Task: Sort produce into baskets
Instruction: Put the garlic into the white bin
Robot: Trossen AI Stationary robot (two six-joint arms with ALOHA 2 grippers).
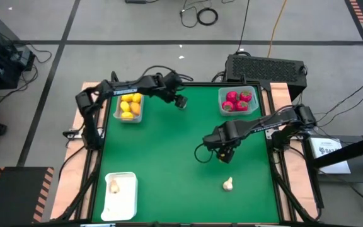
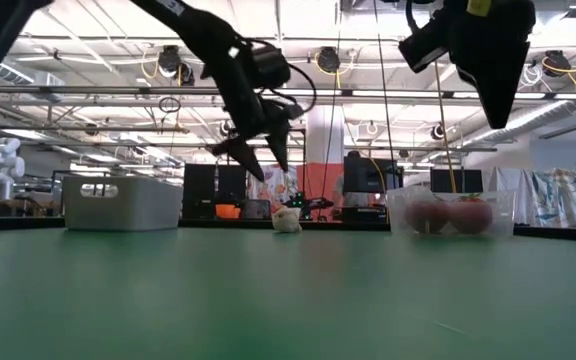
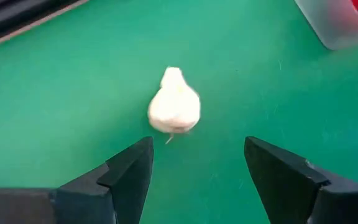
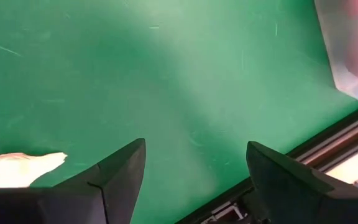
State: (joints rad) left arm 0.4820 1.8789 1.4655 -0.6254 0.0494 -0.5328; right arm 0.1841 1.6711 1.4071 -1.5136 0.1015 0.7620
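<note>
Sorting status, as seen from beside the green tabletop (image 1: 169, 157):

- Yellow fruits (image 1: 130, 105): lying together in the grey-white rectangular bin (image 1: 117, 117) at the far left of the tabletop. Filed.
- Red fruits with green tops (image 1: 237, 101): gathered in the clear square bin (image 1: 222, 94) at the far right. Filed.
- Garlic bulb, first (image 1: 114, 185): lying in the flat white tray (image 1: 126, 200) at the near left. Filed.
- Garlic bulb, second (image 1: 228, 184): loose on the bare felt toward the near right, well apart from the tray. Outstanding; one of two stray pieces in sight.

Arms:

- Right pincer (image 1: 224, 154): hanging over the tabletop just beyond the loose bulb, fingers apart and holding nothing. From its own wrist the tip of the bulb shows beside one finger, not between the two.
- Left pincer (image 1: 181, 103): raised above the far middle of the tabletop, next to the yellow-fruit bin, fingers apart and empty. A whitish bulb (image 3: 174, 106) shows on the felt ahead of its wrist camera; this is a different loose piece, close below the gripper.

Judgement: nearly complete. Two bulbs are left to be gripped, carried across to the white tray and released; the right arm looks best placed for the nearer one.
</note>
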